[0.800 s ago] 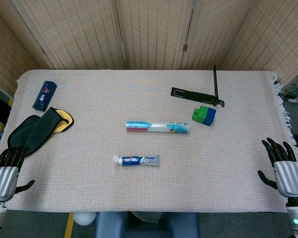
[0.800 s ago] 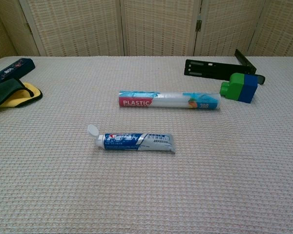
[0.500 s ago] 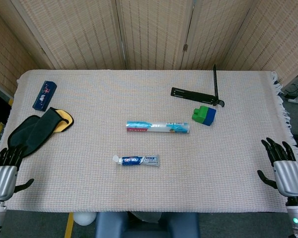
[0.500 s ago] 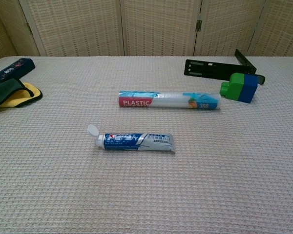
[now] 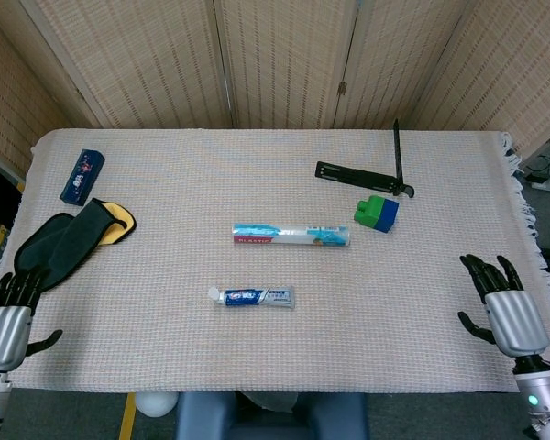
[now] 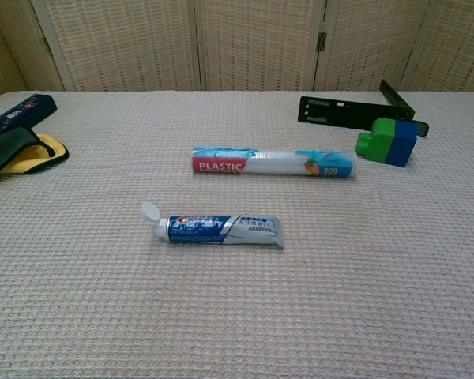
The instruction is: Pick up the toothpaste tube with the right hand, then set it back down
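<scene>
The blue and white toothpaste tube (image 5: 252,296) (image 6: 219,230) lies flat on the woven tablecloth, cap pointing left, near the table's front middle. My right hand (image 5: 501,304) hovers over the table's front right corner, fingers spread and empty, far to the right of the tube. At the front left corner sits my left hand (image 5: 9,312), fingers apart, holding nothing. Neither hand shows in the chest view.
A long plastic-wrap roll (image 5: 291,236) lies behind the tube. Further right stand a green and blue block (image 5: 377,212) and a black folding stand (image 5: 371,170). A dark cloth with a yellow lining (image 5: 71,237) and a dark blue case (image 5: 82,175) lie at the left.
My right hand has shifted a little leftward, inward over the table's edge. The left hand and all objects have stayed put.
</scene>
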You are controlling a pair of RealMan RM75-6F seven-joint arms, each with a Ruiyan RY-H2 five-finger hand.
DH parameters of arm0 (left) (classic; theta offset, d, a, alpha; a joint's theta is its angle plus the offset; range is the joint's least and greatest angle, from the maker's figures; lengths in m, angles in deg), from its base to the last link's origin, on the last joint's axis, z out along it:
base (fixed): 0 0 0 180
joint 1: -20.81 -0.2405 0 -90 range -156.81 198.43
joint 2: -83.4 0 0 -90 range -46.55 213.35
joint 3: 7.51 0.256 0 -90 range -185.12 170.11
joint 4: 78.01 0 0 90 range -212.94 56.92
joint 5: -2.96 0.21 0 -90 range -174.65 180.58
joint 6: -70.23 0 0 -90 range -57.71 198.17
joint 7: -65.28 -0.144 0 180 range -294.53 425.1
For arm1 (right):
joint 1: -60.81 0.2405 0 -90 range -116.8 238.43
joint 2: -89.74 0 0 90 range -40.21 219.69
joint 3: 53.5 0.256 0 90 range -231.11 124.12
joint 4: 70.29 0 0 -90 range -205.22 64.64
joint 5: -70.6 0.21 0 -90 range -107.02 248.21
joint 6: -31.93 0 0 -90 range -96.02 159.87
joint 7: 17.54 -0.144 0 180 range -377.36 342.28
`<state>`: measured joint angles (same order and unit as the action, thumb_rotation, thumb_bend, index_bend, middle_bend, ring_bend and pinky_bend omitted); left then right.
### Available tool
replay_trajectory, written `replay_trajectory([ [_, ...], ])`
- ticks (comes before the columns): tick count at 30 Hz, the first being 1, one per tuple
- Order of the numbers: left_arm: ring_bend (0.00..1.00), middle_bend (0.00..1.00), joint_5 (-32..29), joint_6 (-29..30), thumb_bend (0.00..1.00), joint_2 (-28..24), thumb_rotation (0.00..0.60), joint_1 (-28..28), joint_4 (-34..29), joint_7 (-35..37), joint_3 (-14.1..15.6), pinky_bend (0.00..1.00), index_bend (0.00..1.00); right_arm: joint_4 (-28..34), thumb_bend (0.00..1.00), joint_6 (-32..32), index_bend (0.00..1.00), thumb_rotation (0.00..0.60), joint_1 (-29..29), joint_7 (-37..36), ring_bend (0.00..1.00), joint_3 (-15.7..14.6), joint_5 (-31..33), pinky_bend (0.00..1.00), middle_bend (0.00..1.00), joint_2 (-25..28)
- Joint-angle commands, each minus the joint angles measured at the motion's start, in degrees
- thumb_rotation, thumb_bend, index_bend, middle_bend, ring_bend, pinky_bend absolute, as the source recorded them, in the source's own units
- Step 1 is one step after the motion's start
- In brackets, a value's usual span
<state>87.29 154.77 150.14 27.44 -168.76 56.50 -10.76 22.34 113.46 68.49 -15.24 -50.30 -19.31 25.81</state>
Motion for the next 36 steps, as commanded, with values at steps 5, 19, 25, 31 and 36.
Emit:
replay_trajectory([
  [5, 0.07, 0.07, -0.18, -0.57, 0.21, -0.18, 0.6, 0.16, -0.38, -0.18, 0.13, 0.0, 0.04, 5.19, 0.33, -8.63, 0.07, 0.6, 7.0, 5.51, 0.2, 0.16, -3.28, 0.06, 0.17, -2.34],
  [19, 0.08, 0.07, 0.46, 0.45, 0.21, -1.44, 0.6, -0.56, -1.77, -0.34, 0.65, 0.0, 0.05, 8.94, 0.33, -31.45, 0.11, 0.6, 24.53, 16.13, 0.22, 6.73, 9.89, 0.09, 0.2, -16.59],
  [25, 0.08, 0.07, 0.55, 1.15, 0.21, -1.74, 0.6, -1.09, -1.87, -0.1, 0.78, 0.0, 0.05, 4.58, 0.33, -36.24, 0.24, 0.6, 31.26, 23.17, 0.27, 9.16, 20.0, 0.13, 0.26, -23.44],
  [31, 0.08, 0.07, 0.59, 0.96, 0.21, -1.74, 0.6, -1.17, -1.65, 0.52, 0.91, 0.0, 0.06, 0.43, 0.33, -37.71, 0.28, 0.6, 36.53, 27.2, 0.3, 10.22, 28.26, 0.16, 0.29, -28.9],
  [36, 0.08, 0.07, 0.45, 0.83, 0.21, -1.83, 0.6, -1.18, -1.52, 0.71, 0.86, 0.0, 0.05, -3.24, 0.33, -37.24, 0.28, 0.6, 39.85, 29.84, 0.3, 9.94, 32.6, 0.17, 0.29, -32.77],
])
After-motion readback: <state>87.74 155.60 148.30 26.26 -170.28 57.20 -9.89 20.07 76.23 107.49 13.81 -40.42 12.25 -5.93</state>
